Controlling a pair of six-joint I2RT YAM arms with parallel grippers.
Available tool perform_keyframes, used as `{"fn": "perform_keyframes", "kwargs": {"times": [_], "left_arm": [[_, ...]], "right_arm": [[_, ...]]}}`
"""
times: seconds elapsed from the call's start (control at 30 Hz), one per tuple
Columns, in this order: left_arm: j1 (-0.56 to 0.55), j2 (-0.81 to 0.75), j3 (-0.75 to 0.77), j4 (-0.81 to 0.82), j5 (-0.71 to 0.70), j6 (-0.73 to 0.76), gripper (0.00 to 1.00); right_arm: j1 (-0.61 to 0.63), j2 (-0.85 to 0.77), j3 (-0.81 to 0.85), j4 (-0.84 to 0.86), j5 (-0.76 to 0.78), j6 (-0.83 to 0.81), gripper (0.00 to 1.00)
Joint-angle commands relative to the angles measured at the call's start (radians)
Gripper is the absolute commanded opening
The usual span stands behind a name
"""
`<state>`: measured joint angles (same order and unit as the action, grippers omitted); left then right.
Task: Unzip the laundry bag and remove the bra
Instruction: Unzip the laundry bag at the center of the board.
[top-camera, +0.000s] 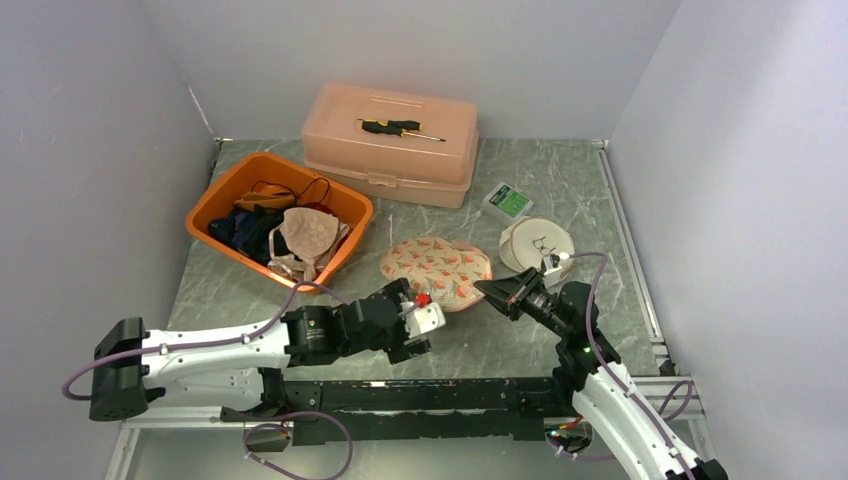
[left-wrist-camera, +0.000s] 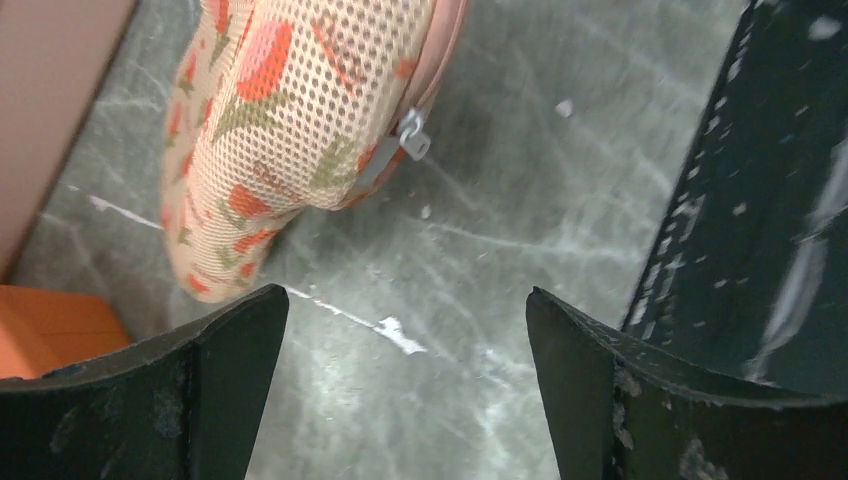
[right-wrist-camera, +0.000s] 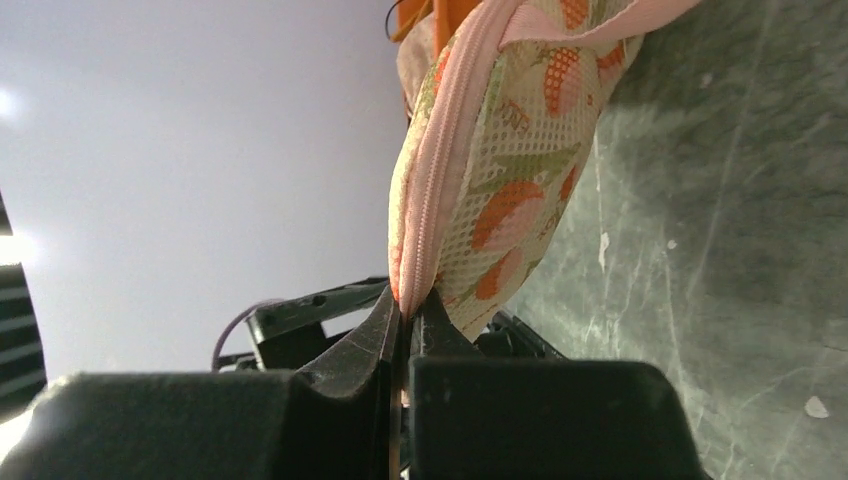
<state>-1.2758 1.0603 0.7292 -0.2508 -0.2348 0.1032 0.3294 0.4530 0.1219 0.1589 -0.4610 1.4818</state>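
The laundry bag (top-camera: 436, 270) is a round mesh pouch with an orange floral print and a pink zipper band, held up above the grey table by my right gripper. In the left wrist view the bag (left-wrist-camera: 290, 130) lies ahead with its grey zipper pull (left-wrist-camera: 410, 135) on the near edge. My left gripper (left-wrist-camera: 406, 295) is open and empty, just short of the bag (top-camera: 420, 315). My right gripper (right-wrist-camera: 410, 305) is shut on the bag's pink zipper edge (right-wrist-camera: 440, 180) at its right end (top-camera: 492, 290). The zipper looks closed. No bra shows in the bag.
An orange bin (top-camera: 215, 205) of clothes stands at the left. A pink case (top-camera: 390, 150) with a screwdriver (top-camera: 400, 127) on it is at the back. A small green-and-white box (top-camera: 508, 201) and a round white case (top-camera: 535, 243) sit right of the bag.
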Motion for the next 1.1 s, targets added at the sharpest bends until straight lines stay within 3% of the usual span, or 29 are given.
{"fn": "perform_keyframes", "kwargs": {"times": [0.0, 0.2, 0.47, 0.67, 0.77, 0.9, 1.07], "left_arm": [[-0.017, -0.084, -0.063, 0.178, -0.1, 0.286, 0.94], [-0.017, -0.038, -0.158, 0.397, -0.153, 0.459, 0.94], [0.022, 0.065, -0.161, 0.525, -0.125, 0.488, 0.93], [0.031, 0.076, -0.187, 0.543, -0.149, 0.473, 0.86], [0.032, 0.079, -0.187, 0.53, -0.154, 0.461, 0.74], [0.032, 0.066, -0.195, 0.535, -0.157, 0.438, 0.45], [0.032, 0.033, -0.179, 0.498, -0.147, 0.417, 0.23]], "right_arm": [[-0.01, -0.014, 0.06, 0.066, -0.093, -0.024, 0.0], [-0.013, 0.002, 0.043, 0.137, -0.147, 0.017, 0.0], [-0.014, -0.003, 0.066, 0.19, -0.188, 0.102, 0.0], [-0.015, -0.027, 0.09, 0.17, -0.171, 0.134, 0.0], [-0.016, -0.03, 0.105, 0.154, -0.168, 0.131, 0.0], [-0.016, -0.034, 0.097, 0.159, -0.166, 0.135, 0.0], [-0.015, -0.045, 0.101, 0.128, -0.163, 0.103, 0.0]]}}
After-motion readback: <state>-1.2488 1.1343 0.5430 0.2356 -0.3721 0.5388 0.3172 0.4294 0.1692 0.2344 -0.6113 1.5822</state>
